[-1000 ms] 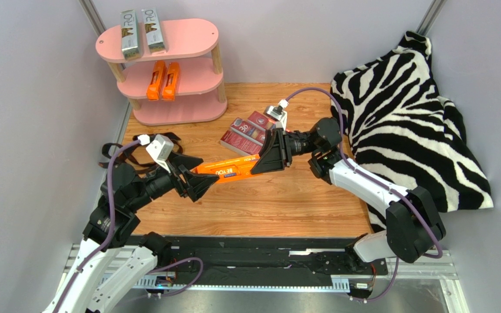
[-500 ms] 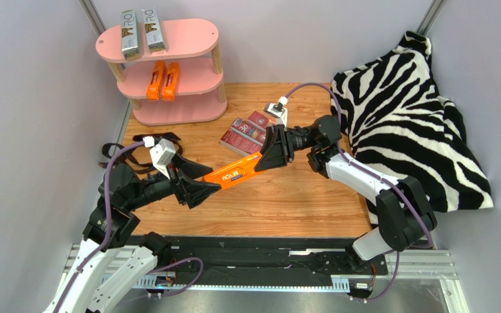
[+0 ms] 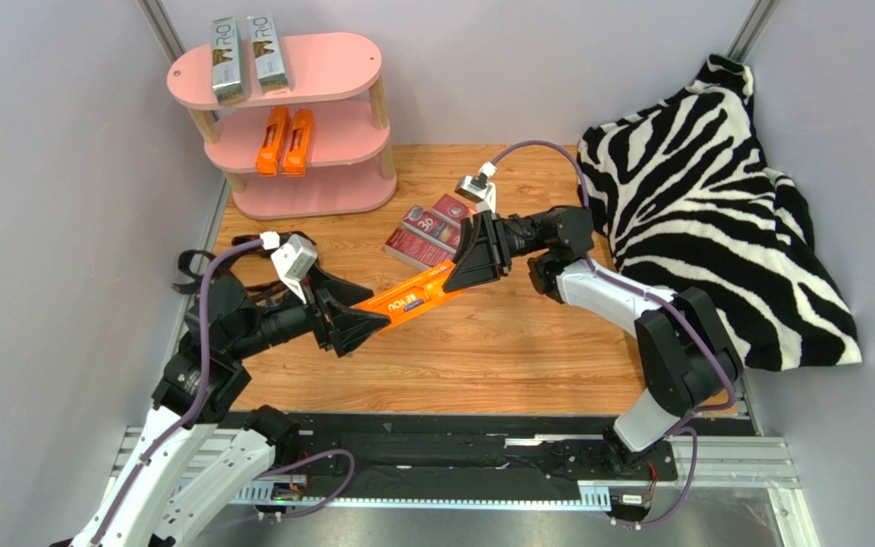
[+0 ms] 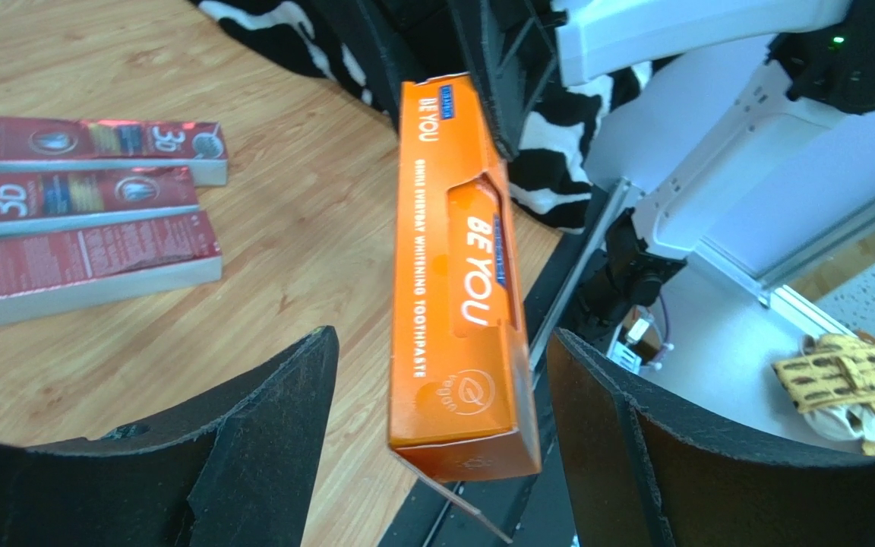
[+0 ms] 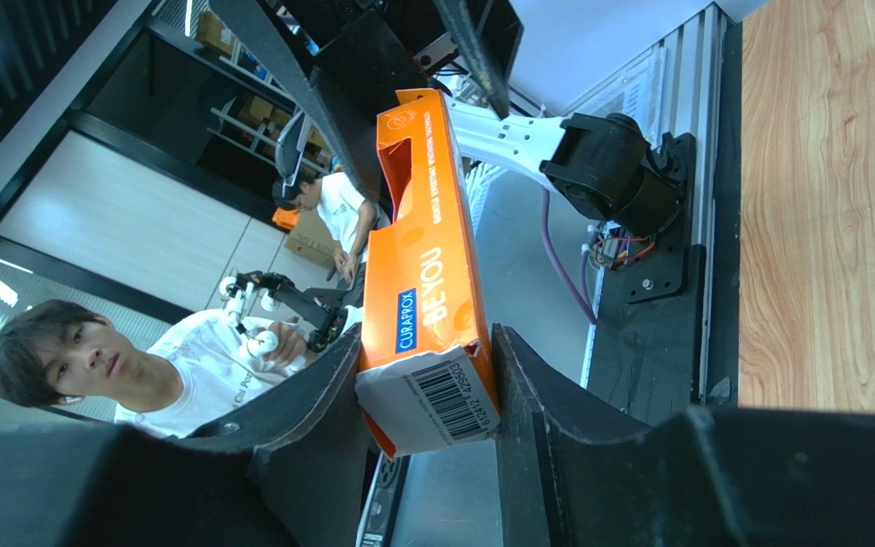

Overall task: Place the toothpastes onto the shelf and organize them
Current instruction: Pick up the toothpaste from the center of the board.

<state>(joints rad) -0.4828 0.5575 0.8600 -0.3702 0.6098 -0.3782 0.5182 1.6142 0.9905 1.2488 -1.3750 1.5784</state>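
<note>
Orange carton: hung in the air over the wooden table, spanning the two arms, well apart from the shelf.
Right gripper: clamped narrow on the carton's barcode end.
Left gripper: jaws stood wide on either side of the carton's other end, with a gap on each side and no hold.
Shelf load: silver-grey cartons, two, lay on the top board; shelved orange cartons, two, lay on the middle board.
Dark red cartons: three lay side by side on the table, near the right arm.
Risk, drop: if the right gripper let go before the left one closed, the carton would probably fall to the table.
Risk, skew: the carton sat slanted between the left fingers, and its end flap looked loose. A careless squeeze could crush that end or twist the carton.
Left wrist view alone: showed the gaps beside the carton and the flap.
Right wrist view alone: showed the clamp on the barcode end.
Top view alone: showed the shelf and how far the carton was from it.
</note>
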